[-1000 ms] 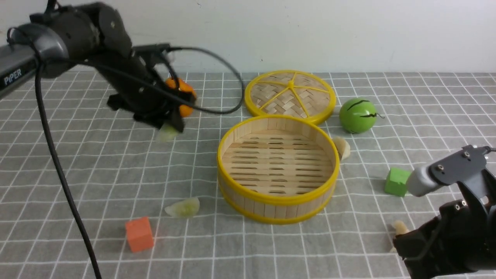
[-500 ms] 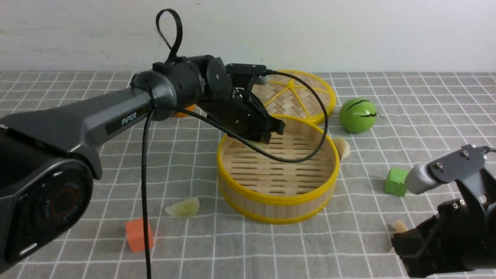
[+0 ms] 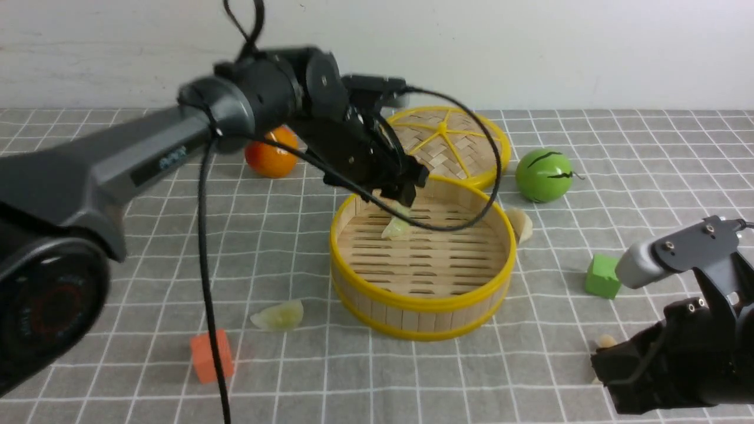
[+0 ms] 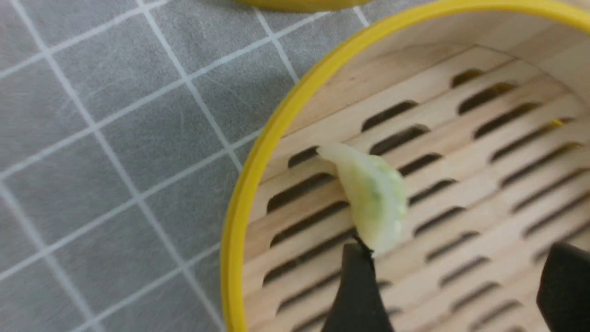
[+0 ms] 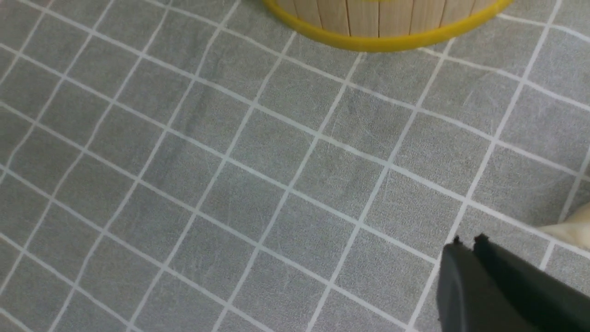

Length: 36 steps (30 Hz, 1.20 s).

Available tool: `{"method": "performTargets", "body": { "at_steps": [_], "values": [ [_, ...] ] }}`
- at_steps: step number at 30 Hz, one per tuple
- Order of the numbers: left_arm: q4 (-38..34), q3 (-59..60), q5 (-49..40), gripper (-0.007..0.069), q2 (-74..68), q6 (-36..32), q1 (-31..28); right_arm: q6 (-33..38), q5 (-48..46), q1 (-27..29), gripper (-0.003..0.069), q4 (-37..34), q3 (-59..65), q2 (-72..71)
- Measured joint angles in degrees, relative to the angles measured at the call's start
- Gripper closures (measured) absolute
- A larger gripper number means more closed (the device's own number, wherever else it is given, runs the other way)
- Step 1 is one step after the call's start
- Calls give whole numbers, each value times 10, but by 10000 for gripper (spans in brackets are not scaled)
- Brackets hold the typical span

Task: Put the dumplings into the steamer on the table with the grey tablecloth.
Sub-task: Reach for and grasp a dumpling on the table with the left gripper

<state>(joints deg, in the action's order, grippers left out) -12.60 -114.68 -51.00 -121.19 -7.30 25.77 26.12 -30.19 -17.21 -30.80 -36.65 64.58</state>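
The counter [image 3: 147,265], covered by the grey tablecloth [image 3: 618,147], carried every object. The left arm [image 3: 135,153] reached across it to the steamer [image 3: 421,303], which stood upright near the middle. The left end effector [image 3: 403,193] hung over the steamer's far-left rim with its jaws wide apart and nothing between them. The right end effector [image 5: 468,242] hung at the near right with its jaws together and, as far as we could see, nothing in them.

We judged the task about one quarter done. One green dumpling [image 4: 373,203] lay on the slatted floor inside the steamer, with one end just at a fingertip [image 4: 357,276]. Its long axis ran obliquely across the slats, and the other pointed end faced the near left. The other three dumplings were outside, on the cloth. A second green dumpling [image 3: 278,316] lay near the steamer on the robot's left, its long axis roughly left to right and its narrow end pointing left. A cream dumpling [image 3: 521,224] sat just beside the steamer's wall on the right, partly hidden, with its long axis roughly front to back. Another cream dumpling [image 3: 605,340] lay just beside the right end effector; we could not tell its heading.
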Motion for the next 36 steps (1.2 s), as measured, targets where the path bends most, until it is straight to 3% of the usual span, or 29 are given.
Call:
{"method": "performTargets", "body": {
  "at_steps": [3,7,13,21,27,36],
  "values": [
    [17,-8,-65,171,69,-34,0,0,4,0,625,-1,0,0],
    [16,5,-183,272,164,-104,-2,0,8,0,619,-1,0,1],
    [10,138,-198,386,177,-108,-39,0,-1,0,618,-9,0,11],
    [39,293,-81,372,128,-108,-66,0,-16,0,617,-35,0,12],
    [46,299,-20,349,78,-114,-66,0,-18,0,617,-37,0,12],
    [42,301,-8,323,40,-117,-66,2,-15,0,607,-37,0,12]
  ]
}}
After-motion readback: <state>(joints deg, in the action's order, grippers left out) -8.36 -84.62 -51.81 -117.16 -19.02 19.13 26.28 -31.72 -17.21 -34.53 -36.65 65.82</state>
